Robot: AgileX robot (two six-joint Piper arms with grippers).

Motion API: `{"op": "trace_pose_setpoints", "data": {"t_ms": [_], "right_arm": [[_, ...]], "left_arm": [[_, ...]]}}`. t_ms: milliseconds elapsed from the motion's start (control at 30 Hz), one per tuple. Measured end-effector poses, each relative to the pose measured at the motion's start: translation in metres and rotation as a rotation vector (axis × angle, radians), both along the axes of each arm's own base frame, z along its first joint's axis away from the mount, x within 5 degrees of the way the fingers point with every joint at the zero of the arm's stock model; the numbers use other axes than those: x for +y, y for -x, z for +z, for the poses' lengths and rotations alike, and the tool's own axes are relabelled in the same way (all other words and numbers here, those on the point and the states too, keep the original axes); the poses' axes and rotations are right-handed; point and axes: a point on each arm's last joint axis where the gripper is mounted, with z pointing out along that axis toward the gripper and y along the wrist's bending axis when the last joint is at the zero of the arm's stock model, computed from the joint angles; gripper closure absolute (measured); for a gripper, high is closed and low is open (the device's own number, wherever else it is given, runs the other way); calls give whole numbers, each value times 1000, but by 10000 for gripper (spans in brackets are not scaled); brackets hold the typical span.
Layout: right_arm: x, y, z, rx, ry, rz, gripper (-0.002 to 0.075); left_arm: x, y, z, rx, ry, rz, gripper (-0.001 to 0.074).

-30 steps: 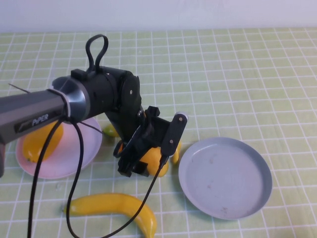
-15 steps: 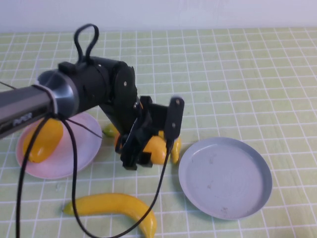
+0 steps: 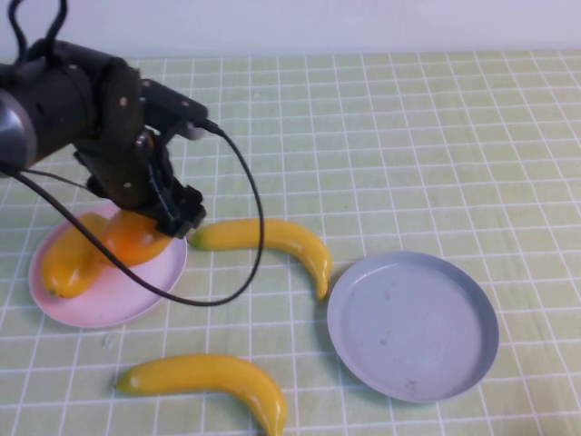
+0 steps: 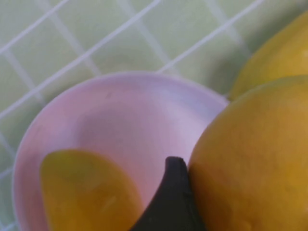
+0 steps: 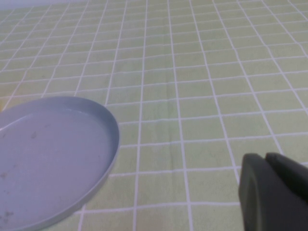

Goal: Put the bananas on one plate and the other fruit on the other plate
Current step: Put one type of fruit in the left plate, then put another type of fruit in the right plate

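Note:
My left gripper [image 3: 143, 229] is shut on an orange-yellow mango-like fruit [image 3: 132, 241] and holds it over the far right part of the pale pink plate [image 3: 118, 295]. The second such fruit [image 3: 68, 259] lies on that plate. In the left wrist view the held fruit [image 4: 250, 154] fills the right side beside one dark finger [image 4: 172, 197], above the pink plate [image 4: 120, 110]. One banana [image 3: 272, 238] lies mid-table, the other banana [image 3: 209, 377] near the front edge. The grey-blue plate [image 3: 413, 325] holds nothing. My right gripper [image 5: 276, 192] is shut and empty, beside the grey-blue plate [image 5: 48, 159].
The table is covered by a green checked cloth [image 3: 408, 136]. The left arm's black cable [image 3: 250, 209] hangs in a loop over the cloth between the pink plate and the middle banana. The right arm is out of the high view.
My left arm has swung left from the table's middle to the pink plate, carrying the orange-yellow fruit. The middle banana, hidden behind the gripper before, now shows fully.

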Motion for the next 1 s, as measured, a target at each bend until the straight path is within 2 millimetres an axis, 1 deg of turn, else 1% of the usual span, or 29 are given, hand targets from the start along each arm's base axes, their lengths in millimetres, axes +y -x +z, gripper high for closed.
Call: {"op": "trace_pose_setpoints", "data": {"t_ms": [133,233,433,533,600,667,733,833,933,1000], "right_arm": [[0,0,0,0,0,0,742],[0,0,0,0,0,0,741],[0,0,0,0,0,0,742],[0,0,0,0,0,0,742],[0,0,0,0,0,0,742],[0,0,0,0,0,0,741],[0,0,0,0,0,0,742],[0,0,0,0,0,0,742],[0,0,0,0,0,0,742],[0,0,0,0,0,0,742]], "left_arm": [[21,-7,-1,14,17,97,199],[31,-11,-5,29,22,132,199],[30,-16,-26,98,26,154,199],[30,-18,-32,114,20,155,197],[30,-18,-33,115,21,159,179],[30,-18,-33,116,23,166,139],[30,-17,-31,114,26,173,99],[31,-14,-20,87,40,180,76],[32,-9,-2,44,58,182,75],[34,-3,14,8,75,185,95]]}}
